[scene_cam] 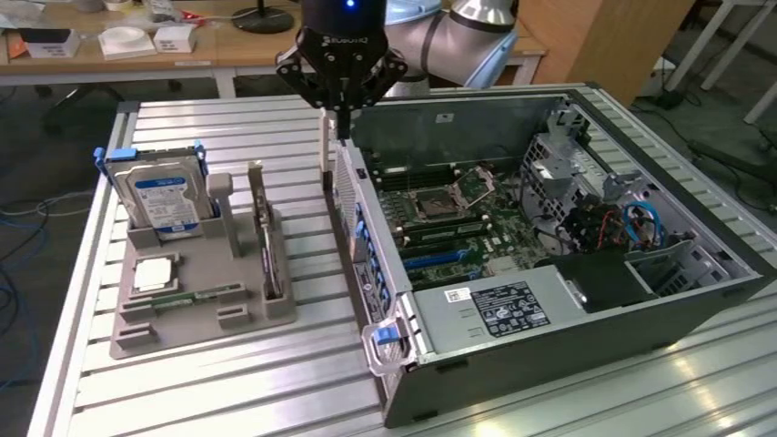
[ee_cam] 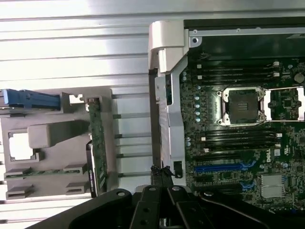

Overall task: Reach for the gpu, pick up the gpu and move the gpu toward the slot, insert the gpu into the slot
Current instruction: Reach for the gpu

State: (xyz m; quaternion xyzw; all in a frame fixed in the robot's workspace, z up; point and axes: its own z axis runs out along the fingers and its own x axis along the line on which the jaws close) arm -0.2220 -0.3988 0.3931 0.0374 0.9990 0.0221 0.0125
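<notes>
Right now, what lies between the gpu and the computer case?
From the gpu: gray holder's rim, then bare slatted table; both views show it.

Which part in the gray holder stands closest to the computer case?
The gpu, a thin card on edge; the blue-labelled hard drive and the flat chip sit farther from the case.

The gripper (scene_cam: 344, 127) has the word ROBOTIQ on its black body. The green board (ee_cam: 286, 162) in the computer case (scene_cam: 547, 350) says DELL in white. The hard drive (scene_cam: 164, 196) label's words are too small to read.
</notes>
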